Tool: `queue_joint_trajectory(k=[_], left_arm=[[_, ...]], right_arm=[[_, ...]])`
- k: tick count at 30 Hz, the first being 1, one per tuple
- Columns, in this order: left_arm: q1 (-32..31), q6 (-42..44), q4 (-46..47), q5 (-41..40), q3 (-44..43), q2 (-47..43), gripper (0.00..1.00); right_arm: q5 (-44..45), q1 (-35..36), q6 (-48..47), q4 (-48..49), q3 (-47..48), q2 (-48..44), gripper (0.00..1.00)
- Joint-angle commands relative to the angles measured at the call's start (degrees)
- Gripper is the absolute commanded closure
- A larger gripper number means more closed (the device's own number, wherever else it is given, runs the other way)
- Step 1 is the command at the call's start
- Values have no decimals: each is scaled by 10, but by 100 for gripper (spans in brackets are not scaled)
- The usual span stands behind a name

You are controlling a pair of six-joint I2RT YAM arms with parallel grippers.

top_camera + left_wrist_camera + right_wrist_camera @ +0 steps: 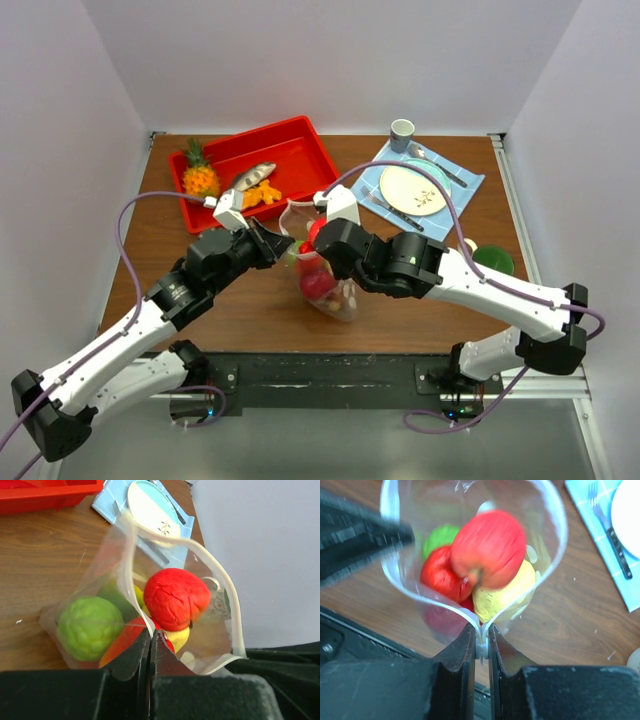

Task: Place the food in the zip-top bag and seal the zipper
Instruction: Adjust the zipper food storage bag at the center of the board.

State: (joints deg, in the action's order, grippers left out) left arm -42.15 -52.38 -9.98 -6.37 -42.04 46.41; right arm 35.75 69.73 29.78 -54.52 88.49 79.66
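Observation:
The clear zip-top bag hangs over the table's middle with its mouth open. It holds the food: a red fruit, a bumpy green one and a yellow one. In the right wrist view a red apple lies on top. My left gripper is shut on the bag's edge at one side of the mouth. My right gripper is shut on the end of the zipper, where its two strips meet. The zipper strips curve apart between the grippers.
A red tray at the back holds a pineapple, a fish and orange pieces. A blue cloth with a plate and cutlery lies back right, with a cup behind it. A green bowl sits at the right edge.

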Motion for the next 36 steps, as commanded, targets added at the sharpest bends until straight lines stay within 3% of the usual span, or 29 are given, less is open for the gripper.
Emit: queue_joint_trajectory(k=[1,4,8,12,20,21,24,25,27,31,36], left_arm=[[1,30,25,-20,-27,17,100],[-1,26,51,21,-5,17,100],[-1,22,53,38,18,4,100],[0,25,39,7,24,-17,100],[1,80,33,-27,-19,22,100],[1,81,38,-23,-18,24,100],[0,76,56,-10,-7,25,100],[0,72,61,-8,-1,25,100],[0,69,66,-5,5,24,100],[1,69,65,-7,4,20,100],[1,78,61,-4,-6,26,100]], right_arm=[[-5,1,0,18,-45,-31,100],[3,-20,-4,9,-53,-35,100],[-49,-73,-25,52,-61,-47,100],[-59,-52,-25,34,-1,1,100],[-93,-31,9,62,-111,-50,100],[-92,-32,11,60,-124,-56,98],[-97,-31,14,52,-133,-75,77],[-100,-31,13,52,-133,-78,65],[-102,-31,11,49,-124,-83,58],[-97,-34,-1,24,-90,-71,50],[-123,-44,-13,12,-47,-46,52]])
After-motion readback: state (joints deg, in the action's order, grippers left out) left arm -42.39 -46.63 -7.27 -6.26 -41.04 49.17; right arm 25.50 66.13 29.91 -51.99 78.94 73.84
